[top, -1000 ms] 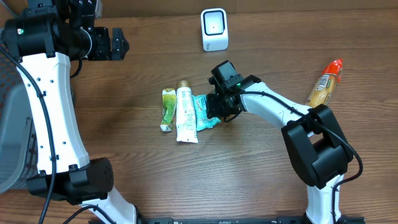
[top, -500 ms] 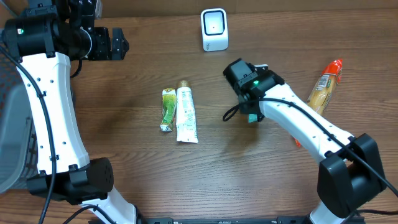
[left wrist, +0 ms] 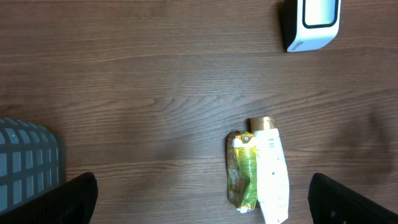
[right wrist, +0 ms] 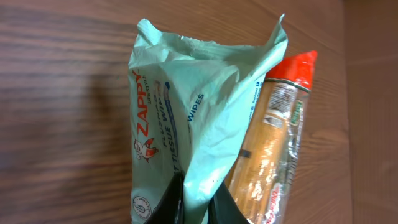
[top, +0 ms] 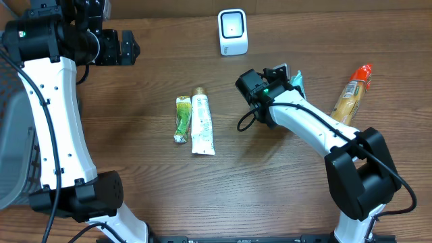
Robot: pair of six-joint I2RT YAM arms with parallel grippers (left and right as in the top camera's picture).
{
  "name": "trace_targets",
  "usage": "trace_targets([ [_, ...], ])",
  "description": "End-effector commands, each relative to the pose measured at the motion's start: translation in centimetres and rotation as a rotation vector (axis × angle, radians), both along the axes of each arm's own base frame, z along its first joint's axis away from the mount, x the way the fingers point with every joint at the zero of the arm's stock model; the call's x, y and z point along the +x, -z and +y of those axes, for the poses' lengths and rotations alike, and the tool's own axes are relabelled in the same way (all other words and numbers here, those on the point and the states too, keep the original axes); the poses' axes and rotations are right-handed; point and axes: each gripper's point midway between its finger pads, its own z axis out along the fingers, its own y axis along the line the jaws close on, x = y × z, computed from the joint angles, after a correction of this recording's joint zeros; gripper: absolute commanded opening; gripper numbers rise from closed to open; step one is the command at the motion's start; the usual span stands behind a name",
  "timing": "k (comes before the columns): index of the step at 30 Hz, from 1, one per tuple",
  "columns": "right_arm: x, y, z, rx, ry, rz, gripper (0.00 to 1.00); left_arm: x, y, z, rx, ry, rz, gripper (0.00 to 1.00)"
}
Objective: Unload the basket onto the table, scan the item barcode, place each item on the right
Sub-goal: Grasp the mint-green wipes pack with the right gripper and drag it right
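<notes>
1. Your right wrist view shows the pale green Zappy wipes pack point(right wrist: 186, 106) with its print readable. Overhead you get only a teal sliver of it beside the wrist.
2. The right end effector point(right wrist: 194, 202) is clamped on the pack's lower edge, with the orange-capped bottle point(right wrist: 273, 149) just behind it.
3. The overhead view places the white scanner point(top: 233, 32), which is apart from the pack, towards the tabletop's point(top: 135, 169) far edge.
4. Your left end effector point(top: 127, 47) stands spread wide.

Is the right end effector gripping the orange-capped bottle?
No, the right end effector pinches the green Zappy wipes pack; the orange-capped bottle lies beyond it.
</notes>
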Motion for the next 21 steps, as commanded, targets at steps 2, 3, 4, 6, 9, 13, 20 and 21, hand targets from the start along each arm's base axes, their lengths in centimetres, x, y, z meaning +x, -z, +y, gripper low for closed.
trace_targets([
  [2, -0.5, 0.8, 1.4, -0.008, -0.085, 0.074, 0.04, -0.1, -0.6, -0.1, 0.012, 0.017, -0.017, 1.0],
  [3, -0.5, 0.9, 1.3, -0.021, -0.094, 0.087, 0.04, -0.1, -0.6, -0.1, 0.012, 0.017, -0.017, 1.0],
  [4, -0.5, 1.1, 1.1, -0.047, -0.093, 0.093, 0.04, -0.1, -0.6, -0.1, 0.011, 0.017, -0.018, 1.0],
  [6, -0.6, 1.2, 0.3, -0.111, -0.089, 0.102, 0.04, -0.1, -0.6, -0.1, 0.011, 0.017, -0.018, 1.0],
  [9, -0.9, 2.0, -0.4, -0.176, -0.088, 0.137, 0.04, -0.1, -0.6, -0.1, 0.011, 0.017, -0.018, 1.0],
  [13, -1.5, 3.4, 0.0, -0.163, -0.096, 0.192, 0.04, -0.1, -0.6, -0.1, 0.012, 0.017, -0.017, 1.0],
  [20, -3.3, 4.7, 3.3, -0.095, -0.177, 0.265, 0.22, -0.1, -0.6, -0.1, 0.011, 0.017, -0.018, 1.0],
  [21, -3.8, 4.9, 4.0, -0.084, -0.196, 0.279, 0.35, -0.1, -0.6, -0.1, 0.011, 0.017, -0.018, 1.0],
])
